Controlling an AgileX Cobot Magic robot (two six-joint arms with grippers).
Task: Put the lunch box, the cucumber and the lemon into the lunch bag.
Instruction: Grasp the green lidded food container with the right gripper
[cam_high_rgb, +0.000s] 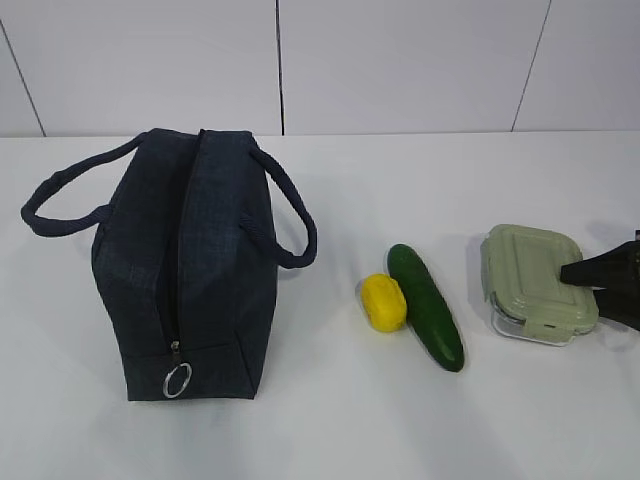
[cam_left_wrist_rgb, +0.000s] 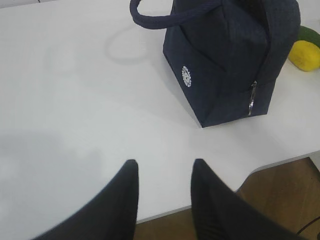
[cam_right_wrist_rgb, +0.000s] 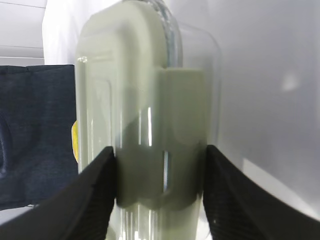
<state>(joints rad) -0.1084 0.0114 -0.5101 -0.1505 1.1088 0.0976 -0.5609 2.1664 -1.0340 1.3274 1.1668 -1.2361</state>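
About to grip the rounded-square clear lunch box (cam_high_rgb: 538, 282) with its pale sage-green snap lid, the right gripper (cam_right_wrist_rgb: 160, 187) has a black finger on each side of it at the table's right edge; the smooth dark green cucumber (cam_high_rgb: 426, 306) lies just left of it, touching the small bright yellow lemon (cam_high_rgb: 383, 301); the dark navy fabric lunch bag (cam_high_rgb: 190, 260) stands well apart on the left, silver ring pull (cam_high_rgb: 177, 380) at its near end; the left gripper (cam_left_wrist_rgb: 162, 167) hangs partly open over the bare white table (cam_left_wrist_rgb: 75, 100), holding nothing.
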